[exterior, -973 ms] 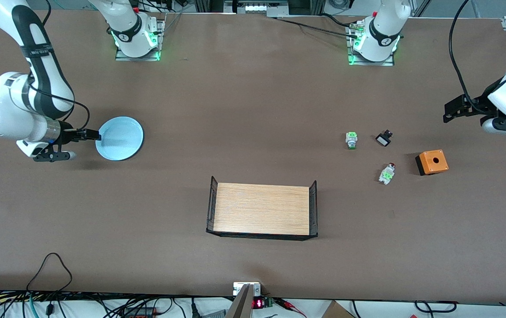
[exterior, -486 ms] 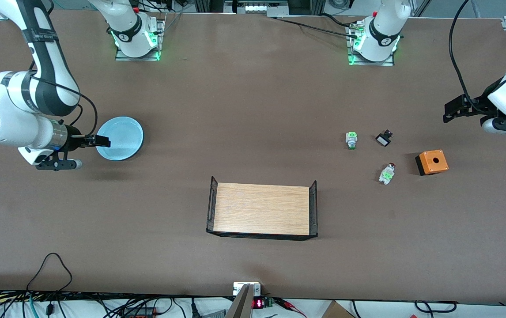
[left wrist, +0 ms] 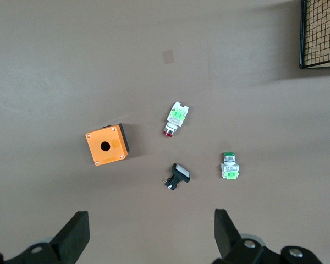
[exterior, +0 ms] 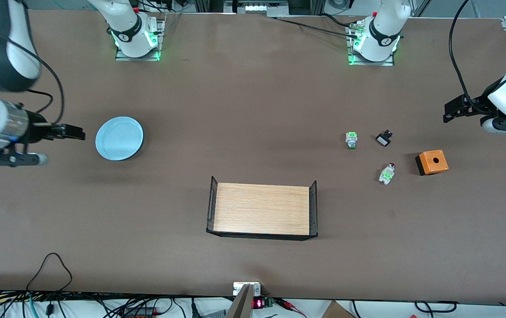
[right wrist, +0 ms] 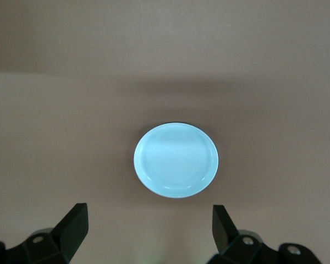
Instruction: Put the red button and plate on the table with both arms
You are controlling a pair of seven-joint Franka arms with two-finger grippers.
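Front view: I see the plate [exterior: 119,138] flat on the table [exterior: 253,110] toward the right arm's end; right gripper [exterior: 73,131] beside it, empty. Button [exterior: 387,173] lies near the orange box [exterior: 432,161].
Left wrist view: left gripper [left wrist: 148,237] wide, empty, above the button [left wrist: 175,116]. I judge it light and rigid; grip across the silvery body.
Right wrist view: right gripper [right wrist: 148,228] wide. Plate [right wrist: 176,159] smooth, glossy, probably slippery; pinch the raised rim.

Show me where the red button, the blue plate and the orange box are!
red button [exterior: 387,173]: front view, on its white body beside the green block.
blue plate [exterior: 119,138]: front view, on the middle of its shallow inside.
orange box [exterior: 434,160]: front view, on its top face beside the round hole.
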